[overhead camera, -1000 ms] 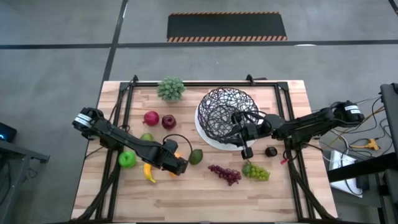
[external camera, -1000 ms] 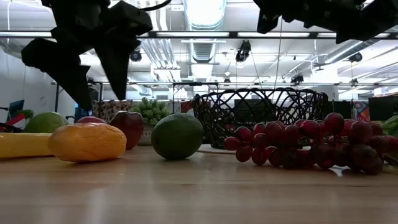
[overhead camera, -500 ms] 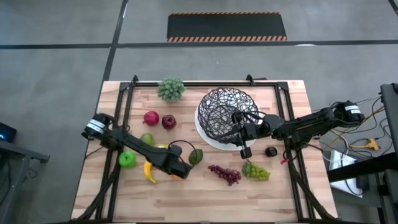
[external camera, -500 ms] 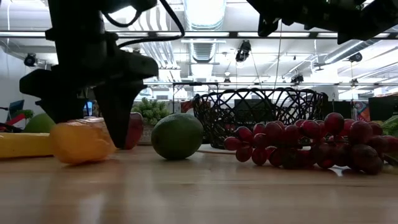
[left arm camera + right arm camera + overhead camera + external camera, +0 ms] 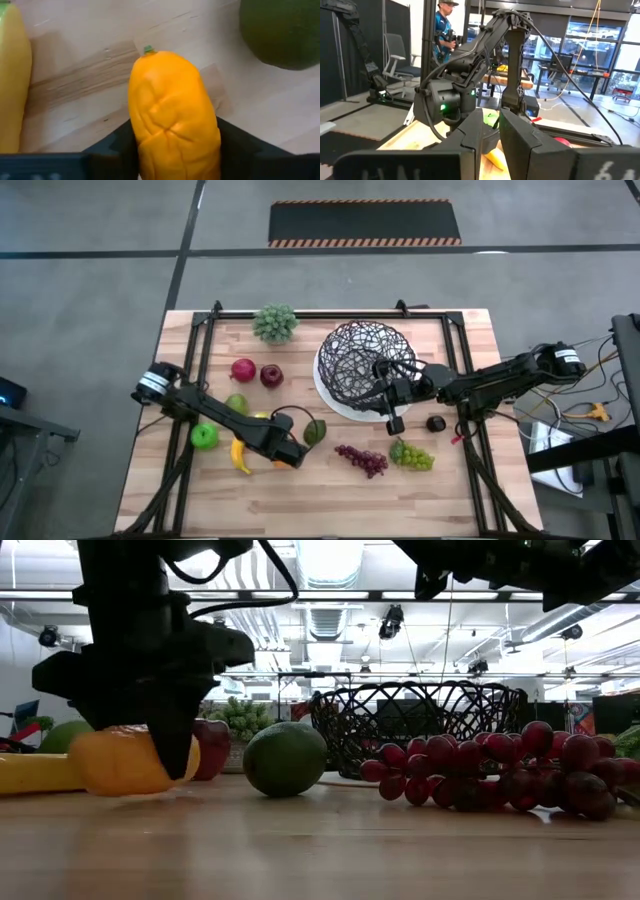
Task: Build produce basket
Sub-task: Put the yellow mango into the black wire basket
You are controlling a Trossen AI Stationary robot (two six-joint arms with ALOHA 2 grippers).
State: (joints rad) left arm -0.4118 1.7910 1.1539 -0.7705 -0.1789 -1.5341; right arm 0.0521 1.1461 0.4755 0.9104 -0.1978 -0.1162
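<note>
My left gripper (image 5: pixel 287 459) is down at the table, shut on the orange fruit (image 5: pixel 170 115); the low view shows that gripper (image 5: pixel 125 765) standing over it. Around it lie the yellow banana (image 5: pixel 240 457), a green apple (image 5: pixel 204 437), a pear (image 5: pixel 236 402), a red apple, a pomegranate and the avocado (image 5: pixel 315 431). Purple grapes (image 5: pixel 362 459) and green grapes (image 5: pixel 411 454) lie nearer the right. The black wire basket (image 5: pixel 362 365) sits on its white plate (image 5: pixel 325 398). My right gripper (image 5: pixel 385 392) hangs shut above the basket's near right rim (image 5: pixel 491 132). My left gripper pinches the orange fruit between its two fingers (image 5: pixel 235 150), around the fruit's middle (image 5: pixel 172 135). It comes from above, pointing down, with the fingers across the fruit. The fruit lies about level, its green-stubbed end (image 5: pixel 148 49) sticking out beyond the fingers, its underside (image 5: pixel 120 792) at table height.
A leafy grey-green potted plant (image 5: pixel 275 322) stands at the far edge, left of the basket. A small black object (image 5: pixel 436 423) lies by the table's right edge. Bare wood runs along the near edge (image 5: pixel 320 505). A person (image 5: pixel 444 30) stands in the room beyond.
My left gripper has come down from above the orange fruit, a little toward the near edge, set its fingers on either side of it and taken hold. The fruit has shifted slightly in place. My right arm has kept still.
</note>
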